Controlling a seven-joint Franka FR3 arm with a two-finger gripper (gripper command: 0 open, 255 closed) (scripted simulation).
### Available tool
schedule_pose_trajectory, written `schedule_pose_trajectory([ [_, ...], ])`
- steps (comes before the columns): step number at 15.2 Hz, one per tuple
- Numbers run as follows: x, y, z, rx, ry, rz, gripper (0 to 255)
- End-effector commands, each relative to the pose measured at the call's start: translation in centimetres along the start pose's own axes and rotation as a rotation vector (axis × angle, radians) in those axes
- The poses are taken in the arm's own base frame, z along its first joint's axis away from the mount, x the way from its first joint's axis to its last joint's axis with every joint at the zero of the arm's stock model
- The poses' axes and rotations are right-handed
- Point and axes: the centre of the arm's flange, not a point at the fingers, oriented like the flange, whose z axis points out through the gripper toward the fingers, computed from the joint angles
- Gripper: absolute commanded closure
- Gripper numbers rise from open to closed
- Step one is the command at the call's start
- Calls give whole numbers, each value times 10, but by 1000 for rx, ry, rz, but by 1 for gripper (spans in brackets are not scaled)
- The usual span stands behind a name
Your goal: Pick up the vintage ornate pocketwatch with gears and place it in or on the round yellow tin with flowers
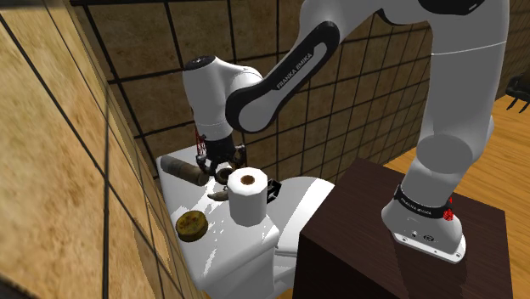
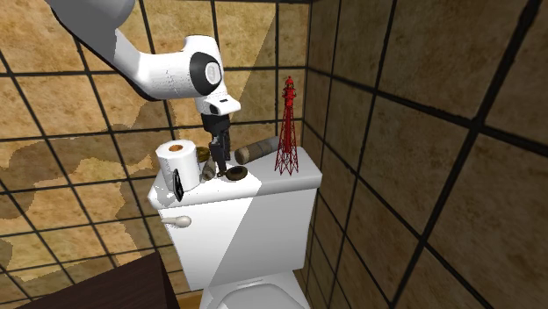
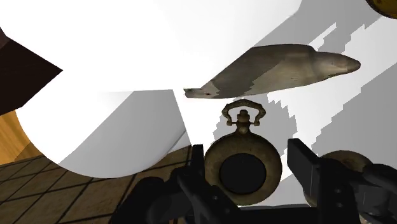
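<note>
The task is in its first half, and I judge that no step of it is finished yet. The gripper point(image 1: 214, 166) is low over the white lid of the toilet tank point(image 1: 255, 242). In the wrist view the pocketwatch point(image 3: 242, 168) lies flat on that lid, right between the two fingers point(image 3: 304, 167), with its ornate crown pointing away from the hand. The fingers stand apart, one on each side of the round case. A thin gap shows on both sides, so I take the watch as framed but not clamped. It is not lifted: it rests on the lid just beside the toilet paper roll point(image 1: 248, 197), and a long grey-brown object point(image 3: 273, 69) lies just beyond it. In the shoulder view the round yellow tin point(image 1: 189, 224) lies at the near end of the lid, to that view's left of the roll and well apart from the gripper, and its top looks bare. At the far end there is a brown cylinder point(image 1: 181, 170), and the second exterior view shows a small red tower point(image 2: 287, 130) there too. In my judgement almost everything is left: to close the fingers on the case, to raise it clear of the lid, to carry it past the roll toward the tin, and to set it down on the tin
</note>
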Motion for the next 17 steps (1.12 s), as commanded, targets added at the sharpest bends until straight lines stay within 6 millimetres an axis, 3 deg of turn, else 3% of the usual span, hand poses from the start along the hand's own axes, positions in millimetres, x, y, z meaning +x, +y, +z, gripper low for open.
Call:
schedule_pose_trajectory([
  [1, 12, 6, -1, 44, 33, 73, 0],
  [9, 13, 4, 39, 44, 33, 73, 0],
  [16, 13, 4, 39, 44, 33, 73, 0],
  [17, 13, 4, 39, 44, 33, 73, 255],
])
